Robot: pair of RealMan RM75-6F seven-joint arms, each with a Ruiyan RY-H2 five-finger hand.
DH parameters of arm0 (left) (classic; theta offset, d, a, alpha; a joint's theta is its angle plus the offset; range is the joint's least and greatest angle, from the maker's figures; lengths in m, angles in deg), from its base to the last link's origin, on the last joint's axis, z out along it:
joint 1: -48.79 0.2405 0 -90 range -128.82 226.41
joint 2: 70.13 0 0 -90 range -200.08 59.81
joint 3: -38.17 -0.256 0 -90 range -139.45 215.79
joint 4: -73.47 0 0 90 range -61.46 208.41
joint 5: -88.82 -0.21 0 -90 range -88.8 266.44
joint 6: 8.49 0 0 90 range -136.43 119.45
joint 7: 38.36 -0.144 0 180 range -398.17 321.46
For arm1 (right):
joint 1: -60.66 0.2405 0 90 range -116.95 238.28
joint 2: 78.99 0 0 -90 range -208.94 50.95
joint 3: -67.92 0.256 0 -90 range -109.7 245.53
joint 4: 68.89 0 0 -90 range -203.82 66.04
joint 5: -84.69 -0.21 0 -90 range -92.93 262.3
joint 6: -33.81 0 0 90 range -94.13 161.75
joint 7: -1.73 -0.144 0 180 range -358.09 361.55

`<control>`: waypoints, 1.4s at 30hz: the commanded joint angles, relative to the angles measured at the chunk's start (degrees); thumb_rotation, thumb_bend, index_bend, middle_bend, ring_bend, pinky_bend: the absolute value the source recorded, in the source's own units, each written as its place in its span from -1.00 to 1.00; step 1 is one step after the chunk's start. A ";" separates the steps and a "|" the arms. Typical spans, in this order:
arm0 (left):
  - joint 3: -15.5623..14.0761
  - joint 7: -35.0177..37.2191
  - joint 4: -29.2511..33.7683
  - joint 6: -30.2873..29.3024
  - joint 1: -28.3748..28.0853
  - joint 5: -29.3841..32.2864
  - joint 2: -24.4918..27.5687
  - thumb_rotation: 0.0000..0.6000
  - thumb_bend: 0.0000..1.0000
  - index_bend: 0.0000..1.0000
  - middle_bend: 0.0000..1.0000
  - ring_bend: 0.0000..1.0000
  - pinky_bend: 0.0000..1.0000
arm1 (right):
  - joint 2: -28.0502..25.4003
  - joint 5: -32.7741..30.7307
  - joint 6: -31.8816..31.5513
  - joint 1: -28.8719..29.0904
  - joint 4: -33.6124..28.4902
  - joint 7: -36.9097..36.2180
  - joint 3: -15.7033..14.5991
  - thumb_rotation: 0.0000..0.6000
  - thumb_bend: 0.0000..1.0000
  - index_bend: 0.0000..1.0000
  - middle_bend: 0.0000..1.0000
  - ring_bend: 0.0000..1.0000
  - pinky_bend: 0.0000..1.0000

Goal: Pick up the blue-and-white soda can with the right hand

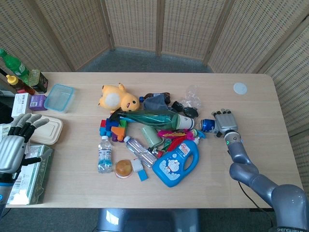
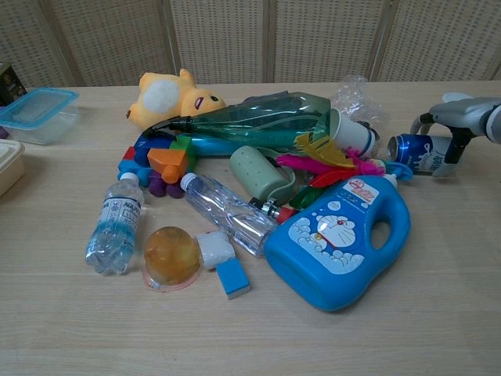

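The blue-and-white soda can [image 2: 416, 152] lies on its side on the table [image 1: 251, 159], at the right edge of the central pile of clutter, its top end pointing toward the pile. Just left of the can lie a white cup [image 2: 352, 133] on its side and a bunch of pink and yellow plastic utensils; a little nearer the front edge than the can sits a big blue detergent jug [image 2: 340, 239] with a cartoon label. Behind the can is a crumpled clear plastic bag [image 2: 356, 95]. Farther left of the can stretch a green plastic bottle [image 2: 254, 116], a pale green mug [image 2: 258, 174], two clear water bottles [image 2: 227, 213], toy blocks [image 2: 160, 164] and a yellow plush toy [image 2: 168, 95]. A white disc [image 1: 240, 88] lies well behind the can, toward the far right corner.

Far to the left of the can, an empty blue-lidded clear box [image 1: 60, 98] and a shut beige lunch box [image 1: 47, 130] stand near the table's left edge.

The right hand [image 2: 452, 125] is draped over the can from the right, fingers [image 2: 456, 145] curled down around its body; whether they actually clamp it I cannot tell. The can rests on the table. The left hand [image 1: 17, 140] hovers far left of the can, fingers spread, holding nothing.
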 commanded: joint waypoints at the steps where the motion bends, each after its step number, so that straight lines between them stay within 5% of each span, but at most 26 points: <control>1: 0.01 0.13 -0.04 0.05 -0.01 0.00 0.04 0.89 -0.49 -0.63 -0.71 -1.00 -1.00 | 0.36 -0.54 -0.07 0.42 0.02 0.95 0.06 1.00 -0.79 -0.61 -0.53 -0.78 -0.85; 13: 0.05 0.44 -0.20 0.01 0.11 0.08 0.25 0.88 -0.49 -0.63 -0.71 -1.00 -1.00 | 0.28 -2.88 -0.94 0.66 0.04 3.47 0.53 1.00 -0.54 -0.15 -0.04 -0.28 -0.33; 23: 0.09 0.67 -0.37 0.33 -0.02 0.28 0.08 0.88 -0.49 -0.63 -0.71 -1.00 -1.00 | -2.46 -1.26 -4.72 -1.15 -5.13 2.17 0.79 1.00 -0.46 -0.02 0.08 -0.07 -0.22; 42: 0.31 1.17 -1.07 1.42 -1.13 -0.27 -0.89 0.88 -0.49 -0.63 -0.71 -1.00 -1.00 | -21.66 4.45 -22.30 -6.99 -35.57 0.07 5.38 1.00 -0.44 -0.01 0.07 -0.07 -0.22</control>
